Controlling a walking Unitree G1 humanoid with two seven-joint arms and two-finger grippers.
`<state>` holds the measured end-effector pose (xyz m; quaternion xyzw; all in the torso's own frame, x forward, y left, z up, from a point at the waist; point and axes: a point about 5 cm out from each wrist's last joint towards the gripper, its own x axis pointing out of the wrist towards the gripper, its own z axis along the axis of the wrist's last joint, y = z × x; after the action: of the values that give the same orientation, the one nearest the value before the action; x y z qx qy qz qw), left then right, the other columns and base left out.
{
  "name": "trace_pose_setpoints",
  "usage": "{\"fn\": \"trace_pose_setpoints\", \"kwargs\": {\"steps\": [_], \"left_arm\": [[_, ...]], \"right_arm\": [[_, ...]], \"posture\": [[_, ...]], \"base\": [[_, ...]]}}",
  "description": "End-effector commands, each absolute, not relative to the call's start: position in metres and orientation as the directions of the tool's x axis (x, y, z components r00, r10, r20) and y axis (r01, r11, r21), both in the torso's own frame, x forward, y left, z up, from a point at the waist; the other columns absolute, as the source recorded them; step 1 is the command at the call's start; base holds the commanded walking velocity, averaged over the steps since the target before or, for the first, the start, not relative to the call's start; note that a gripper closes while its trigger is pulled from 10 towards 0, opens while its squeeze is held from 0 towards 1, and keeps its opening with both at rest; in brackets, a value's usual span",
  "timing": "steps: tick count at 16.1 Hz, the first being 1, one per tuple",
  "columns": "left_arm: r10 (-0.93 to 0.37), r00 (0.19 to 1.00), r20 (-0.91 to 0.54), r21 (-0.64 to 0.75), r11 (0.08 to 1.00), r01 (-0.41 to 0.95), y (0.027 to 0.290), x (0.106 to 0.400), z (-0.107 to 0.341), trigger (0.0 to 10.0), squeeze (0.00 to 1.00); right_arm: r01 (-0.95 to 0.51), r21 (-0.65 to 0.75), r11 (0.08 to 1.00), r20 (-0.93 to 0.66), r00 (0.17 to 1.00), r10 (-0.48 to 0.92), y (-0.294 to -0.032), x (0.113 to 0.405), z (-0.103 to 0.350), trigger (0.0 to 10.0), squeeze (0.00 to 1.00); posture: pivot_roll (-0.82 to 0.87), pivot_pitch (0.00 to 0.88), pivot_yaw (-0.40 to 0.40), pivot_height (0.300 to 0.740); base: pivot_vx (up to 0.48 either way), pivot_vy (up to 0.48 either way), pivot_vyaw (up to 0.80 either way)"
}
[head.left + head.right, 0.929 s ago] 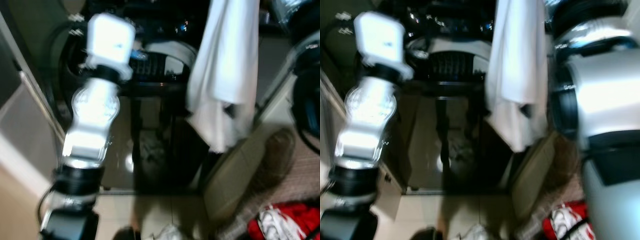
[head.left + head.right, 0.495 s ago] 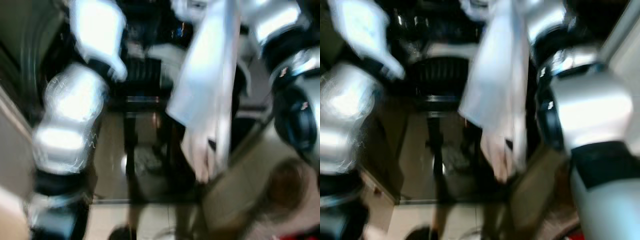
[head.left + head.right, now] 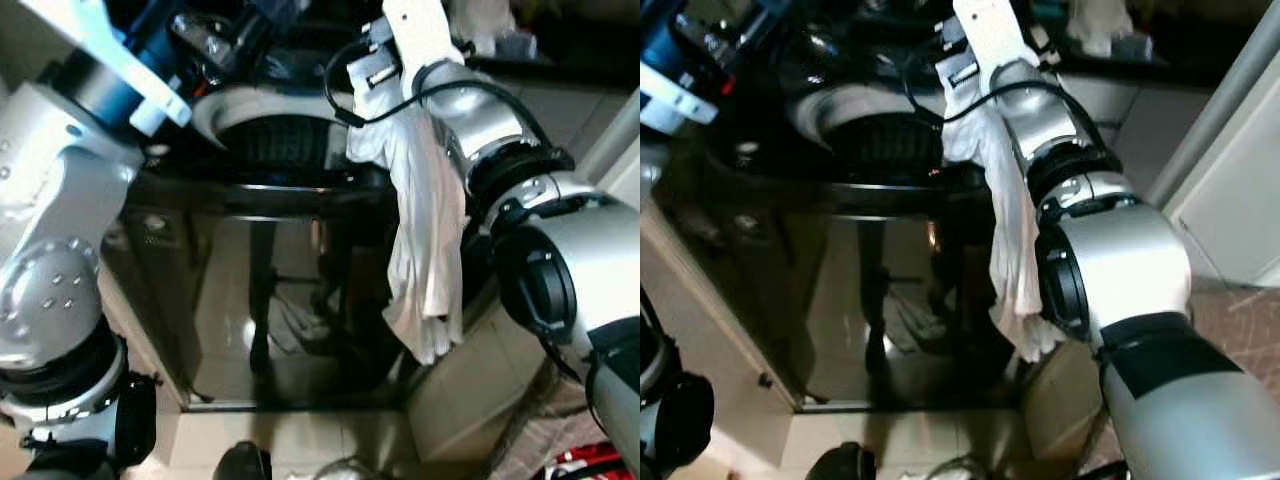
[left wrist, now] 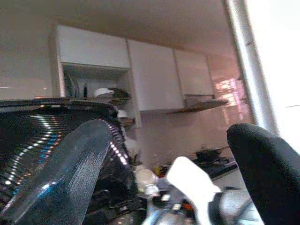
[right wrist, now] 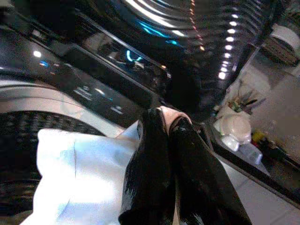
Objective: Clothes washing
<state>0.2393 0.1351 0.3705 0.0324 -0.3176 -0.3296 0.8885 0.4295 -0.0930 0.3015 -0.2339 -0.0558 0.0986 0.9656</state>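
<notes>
Hanging from the right gripper, whose two black fingers are pinched together on its top edge, one white garment dangles just beside the drum opening of the top-loading washing machine, at about 3 o'clock from it. The cloth trails down the machine's glossy dark front rather than over the opening.

The left gripper is raised at about 10 o'clock of the drum, its fingers spread apart with nothing between them.

The likely risk: letting go here would probably drop the garment down the outside of the cabinet to the floor. The long tail could also snag on the rim as it is carried across.

Count: one garment, one machine, two grippers.
</notes>
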Motion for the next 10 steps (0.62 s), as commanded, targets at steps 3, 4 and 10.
{"fn": "trace_pose_setpoints", "kwargs": {"steps": [3,4,10], "left_arm": [[-0.638,0.611,0.469,0.233,0.757,0.611,0.125,0.239,0.35,10.0,0.0],[-0.629,0.623,0.465,0.212,0.762,0.612,0.125,0.24,0.348,10.0,0.0],[-0.535,0.732,0.421,0.146,0.837,0.528,0.131,0.243,0.325,10.0,0.0]], "right_arm": [[-0.143,-0.423,0.895,0.103,0.973,0.204,-0.09,0.429,0.312,10.0,0.0],[-0.121,-0.421,0.899,0.167,0.964,0.208,-0.087,0.428,0.334,10.0,0.0],[-0.407,-0.498,0.766,0.009,0.881,0.474,-0.094,0.424,0.34,10.0,0.0]], "posture": [[0.22,0.0,-0.089,0.74],[0.23,0.0,-0.096,0.74],[0.22,0.006,-0.158,0.74]], "base": [[0.0,0.0,0.0],[0.0,0.0,0.0],[0.0,0.0,0.0]]}}
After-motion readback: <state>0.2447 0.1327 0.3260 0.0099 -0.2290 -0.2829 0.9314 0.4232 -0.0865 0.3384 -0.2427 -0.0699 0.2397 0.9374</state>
